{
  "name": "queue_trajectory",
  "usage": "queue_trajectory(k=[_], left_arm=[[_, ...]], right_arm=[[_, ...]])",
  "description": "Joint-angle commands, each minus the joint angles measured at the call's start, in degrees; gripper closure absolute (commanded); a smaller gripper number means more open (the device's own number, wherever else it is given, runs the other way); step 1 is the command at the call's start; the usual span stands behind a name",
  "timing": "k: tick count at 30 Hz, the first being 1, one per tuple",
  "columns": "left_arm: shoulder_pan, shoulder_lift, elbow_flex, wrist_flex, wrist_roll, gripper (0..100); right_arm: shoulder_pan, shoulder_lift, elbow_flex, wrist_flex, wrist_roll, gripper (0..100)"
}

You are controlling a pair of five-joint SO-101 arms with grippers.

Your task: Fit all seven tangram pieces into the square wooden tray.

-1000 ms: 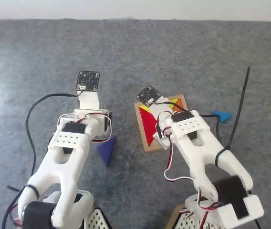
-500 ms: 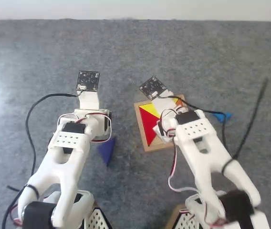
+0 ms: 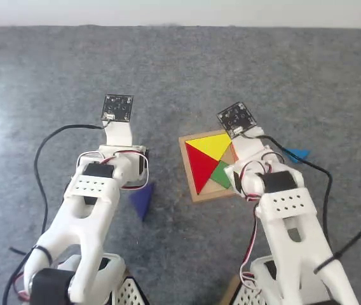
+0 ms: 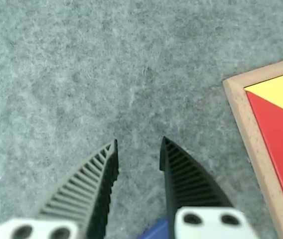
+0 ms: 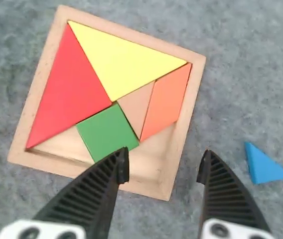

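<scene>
Nearest us, the left arm (image 3: 88, 216) and right arm (image 3: 292, 222) run off the lower edge of the high view, so their bases are cut off, and from above each wrist's camera board covers the fingers beneath it. We judge the pincers from the wrist views. The left gripper (image 4: 137, 159) hangs over bare mat (image 4: 81, 59) with its fingers (image 4: 106, 167) parted and nothing between them. The dark blue piece (image 3: 142, 200) lies on the mat beside that arm, partly under it, so we cannot make out its full shape. The right gripper (image 5: 164, 158) is likewise spread and empty above the near rim of the tray (image 5: 195, 99), and one finger overlaps a corner of the green square (image 5: 105, 130). The tray sits on the mat between the arms, closer to the right one, whose wrist hides its right side in the high view. Inside, the red triangle (image 5: 67, 94) and yellow triangle (image 5: 126, 62) meet along one edge. The tan triangle (image 5: 137, 107) is wedged between yellow, green and the orange piece (image 5: 166, 102), which lies against the rim. Bare wood floor shows along the near side. The light blue triangle (image 5: 263, 167) lies on the mat just outside the tray, apart from it, and a black cable (image 3: 314, 166) crosses beside it in the high view. The mat is grey and fuzzy, the tray pale wood with a raised rim, the pieces flat and matte, and the fingers black, ribbed and tapering to points.
</scene>
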Motion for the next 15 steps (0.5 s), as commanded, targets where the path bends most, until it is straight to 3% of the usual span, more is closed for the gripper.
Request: queue_trajectory(k=[1,15], left_arm=[[0.18,-1.76,-1.01,-1.32,-0.79,87],[-0.09,-1.76,-0.92,-1.32,-0.79,87]], right_arm=[[0.84,-2.33,-0.09,-2.51,-0.62,76.0],[0.84,-2.33,6.77,-11.56,-0.79,76.1]])
